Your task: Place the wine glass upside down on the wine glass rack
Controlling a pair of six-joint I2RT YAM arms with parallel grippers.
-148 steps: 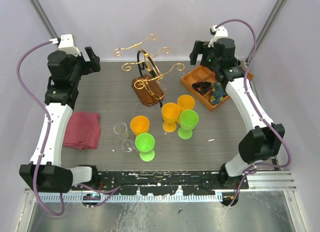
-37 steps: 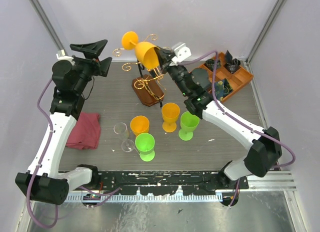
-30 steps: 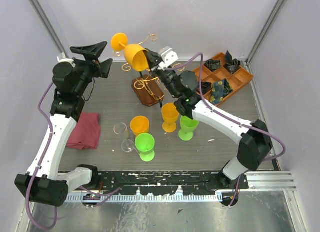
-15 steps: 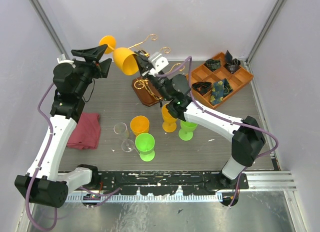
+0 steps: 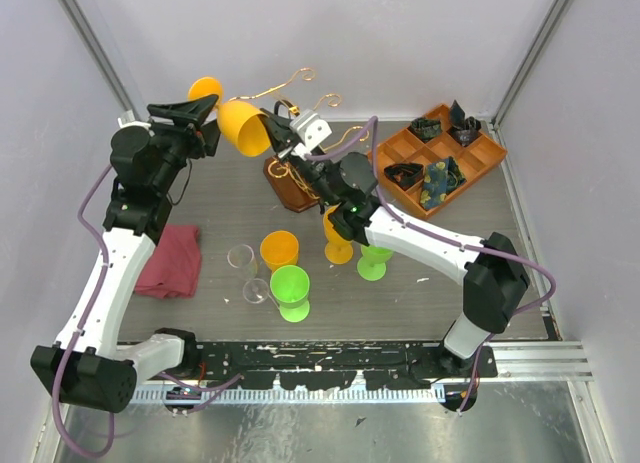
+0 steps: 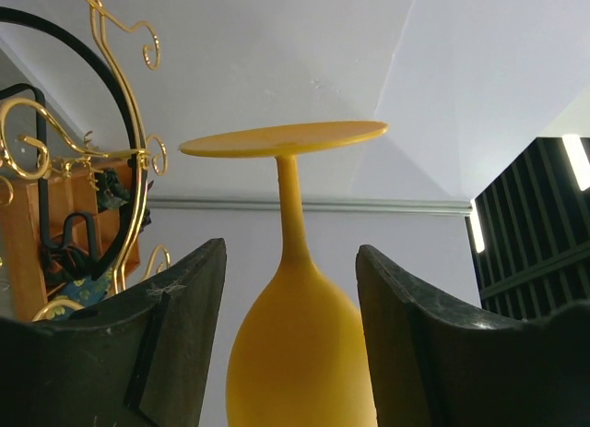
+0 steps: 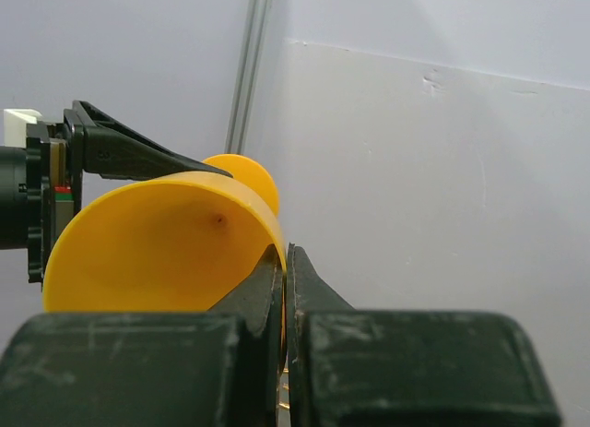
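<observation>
An orange wine glass [image 5: 243, 126] hangs tilted in the air at the back left, its foot [image 5: 205, 88] pointing left. My right gripper [image 5: 274, 135] is shut on the bowl's rim, one finger inside and one outside [image 7: 286, 250]. My left gripper [image 5: 207, 118] is open, its two fingers standing either side of the glass's bowl [image 6: 300, 344] with a gap on each side; the stem and foot [image 6: 281, 138] rise beyond them. The wine glass rack [image 5: 297, 181], gold wire on a brown wooden base, stands just right of the glass; its hoop and scrolls [image 6: 136, 150] show in the left wrist view.
On the table stand two orange glasses [image 5: 279, 249] [image 5: 340, 228], two green ones [image 5: 290, 288] [image 5: 377, 245] and two clear ones [image 5: 241, 258] [image 5: 257, 291]. A red cloth [image 5: 165, 258] lies at the left, and an orange compartment tray [image 5: 440, 168] at the back right.
My right arm has carried the orange glass leftward from the table into my left gripper's fingers. The left jaws have narrowed around the bowl.
</observation>
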